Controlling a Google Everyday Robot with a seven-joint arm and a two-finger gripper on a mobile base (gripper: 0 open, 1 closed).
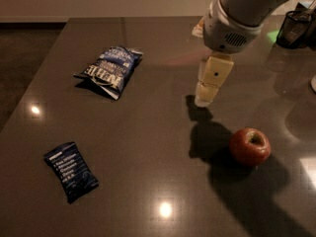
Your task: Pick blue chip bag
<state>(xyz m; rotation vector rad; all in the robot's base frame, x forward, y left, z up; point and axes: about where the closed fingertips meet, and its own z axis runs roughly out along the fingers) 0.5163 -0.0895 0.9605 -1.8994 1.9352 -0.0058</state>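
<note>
The blue chip bag [109, 71] lies on the dark table [148, 147] at the back left. It is puffy and crinkled, blue and white with large white lettering. My gripper [204, 100] hangs from the arm that enters from the upper right. It points down over the middle of the table, well to the right of the bag and apart from it. It holds nothing that I can see.
A red apple [250, 146] sits to the lower right of the gripper. A small flat dark-blue bar wrapper [70, 171] lies at the front left. A black wire basket [296, 28] stands at the back right corner. The table's left edge drops to the floor.
</note>
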